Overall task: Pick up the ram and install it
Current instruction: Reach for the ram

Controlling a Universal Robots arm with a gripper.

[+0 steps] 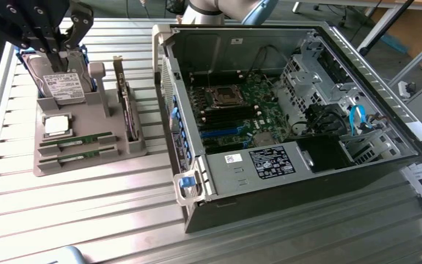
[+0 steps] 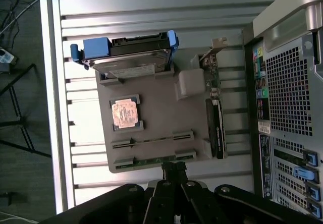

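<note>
Green ram [image 1: 75, 141] lies along the holder's [image 2: 161, 118] edge; the gripper [image 2: 174, 166] above, jaws clenched empty, may clip the holder's upright hard drive [image 2: 128, 57].

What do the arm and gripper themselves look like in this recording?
The gripper is matte black, built from angular linkage bars with round pivot joints; the wrist view shows the same black bars. The arm, at the exterior view's top edge, is a pale grey tube with a light blue joint cap.

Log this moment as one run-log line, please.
black gripper: hovering over grey plastic holder | thin green ram sticks: both in holder slots | install: not yet begun
</note>
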